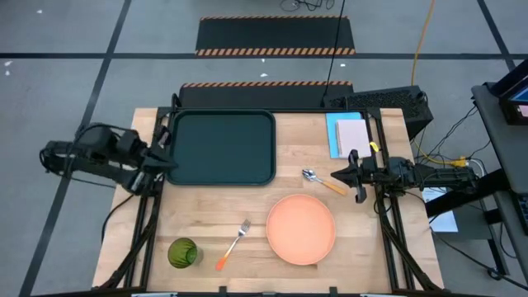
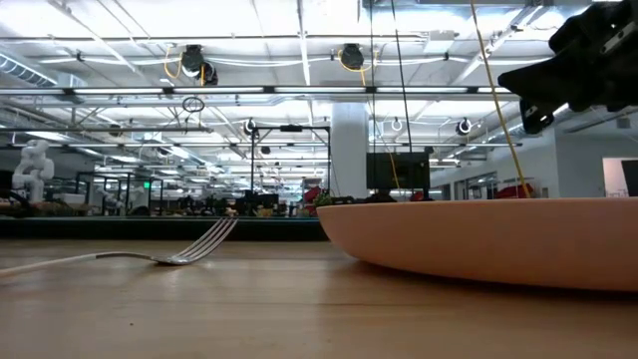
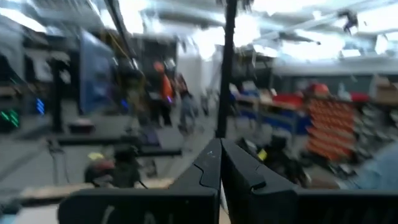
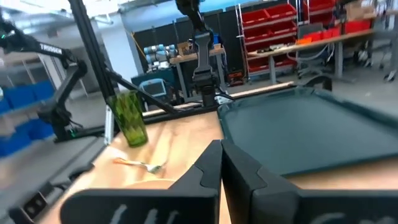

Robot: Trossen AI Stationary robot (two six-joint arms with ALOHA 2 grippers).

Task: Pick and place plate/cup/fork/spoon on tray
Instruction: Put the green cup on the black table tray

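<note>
Robotics lab: red parts bins (image 4: 273, 25), workbenches (image 4: 311, 46).

From the right arm's wrist cam: the right gripper (image 4: 221, 163) has its two dark fingers pressed together at the tips, nothing between them. Past it the tray (image 4: 311, 127) lies empty on the wooden table (image 4: 168, 146). The cup (image 4: 130, 117) stands upright, with the fork (image 4: 138, 164) lying flat near it. Red bins line the back wall.

Left claw (image 1: 167, 157) and right claw (image 1: 337, 176) both closed, empty.
</note>
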